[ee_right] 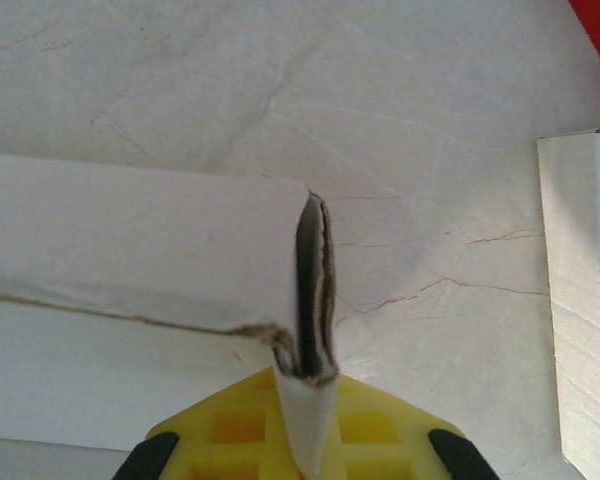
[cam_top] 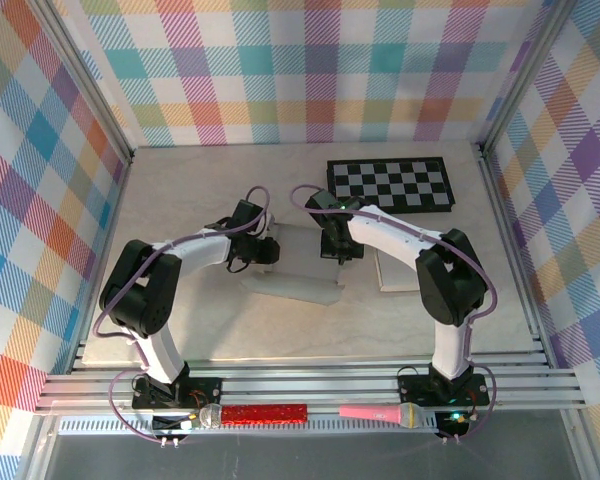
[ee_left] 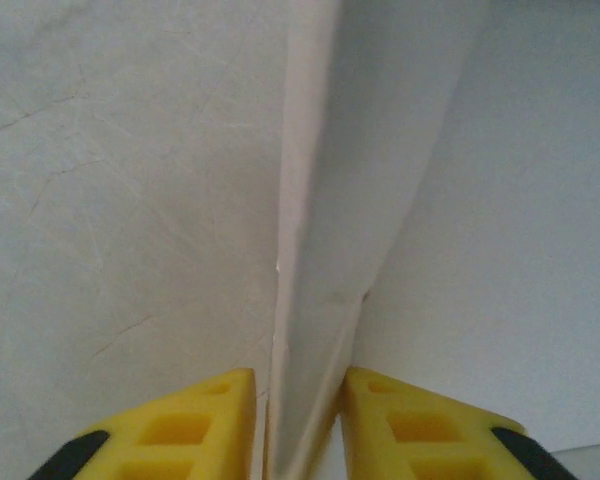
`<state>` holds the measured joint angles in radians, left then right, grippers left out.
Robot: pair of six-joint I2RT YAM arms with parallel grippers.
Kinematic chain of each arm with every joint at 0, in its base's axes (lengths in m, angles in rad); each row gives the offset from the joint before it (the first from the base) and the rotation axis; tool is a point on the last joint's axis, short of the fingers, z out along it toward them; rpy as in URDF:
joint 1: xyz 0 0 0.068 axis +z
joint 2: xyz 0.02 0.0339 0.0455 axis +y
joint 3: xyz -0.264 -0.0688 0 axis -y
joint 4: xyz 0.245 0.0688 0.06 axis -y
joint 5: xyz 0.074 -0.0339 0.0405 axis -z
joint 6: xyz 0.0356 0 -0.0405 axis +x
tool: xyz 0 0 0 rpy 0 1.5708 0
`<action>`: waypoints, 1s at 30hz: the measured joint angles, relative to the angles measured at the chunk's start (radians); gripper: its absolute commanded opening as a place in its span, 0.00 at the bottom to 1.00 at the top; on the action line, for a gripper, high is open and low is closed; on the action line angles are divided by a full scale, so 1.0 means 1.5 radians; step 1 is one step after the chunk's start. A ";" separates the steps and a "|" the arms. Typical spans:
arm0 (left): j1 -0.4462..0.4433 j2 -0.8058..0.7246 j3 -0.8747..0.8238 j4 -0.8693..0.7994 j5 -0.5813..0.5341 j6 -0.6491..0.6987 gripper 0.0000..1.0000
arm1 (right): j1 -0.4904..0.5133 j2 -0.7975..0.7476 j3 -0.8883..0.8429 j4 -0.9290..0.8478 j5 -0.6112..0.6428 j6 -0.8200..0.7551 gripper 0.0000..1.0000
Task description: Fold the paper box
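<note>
Where paper box (cam_top: 300, 285) lies mid-table, checkerboard (cam_top: 390, 185) behind, white sheet (cam_top: 392, 272) just right

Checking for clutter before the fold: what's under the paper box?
The paper box lies on the pale table, with bare tabletop showing around it. Whatever sits directly beneath its panels is covered by the cardboard, so that can't be seen.

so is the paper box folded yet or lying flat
Partly folded: the paper box has one flap standing up, pinched in the right gripper, and another raised wall sits inside the left gripper.
</note>
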<state>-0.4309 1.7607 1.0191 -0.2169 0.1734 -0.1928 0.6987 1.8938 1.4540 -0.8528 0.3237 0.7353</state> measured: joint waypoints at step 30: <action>-0.080 0.000 0.052 -0.086 -0.242 -0.047 0.00 | 0.001 -0.003 0.016 0.011 -0.008 -0.011 0.00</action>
<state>-0.5510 1.7607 1.0966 -0.3458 -0.1902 -0.2634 0.6998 1.8896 1.4773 -0.8368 0.3115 0.7181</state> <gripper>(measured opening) 0.059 0.050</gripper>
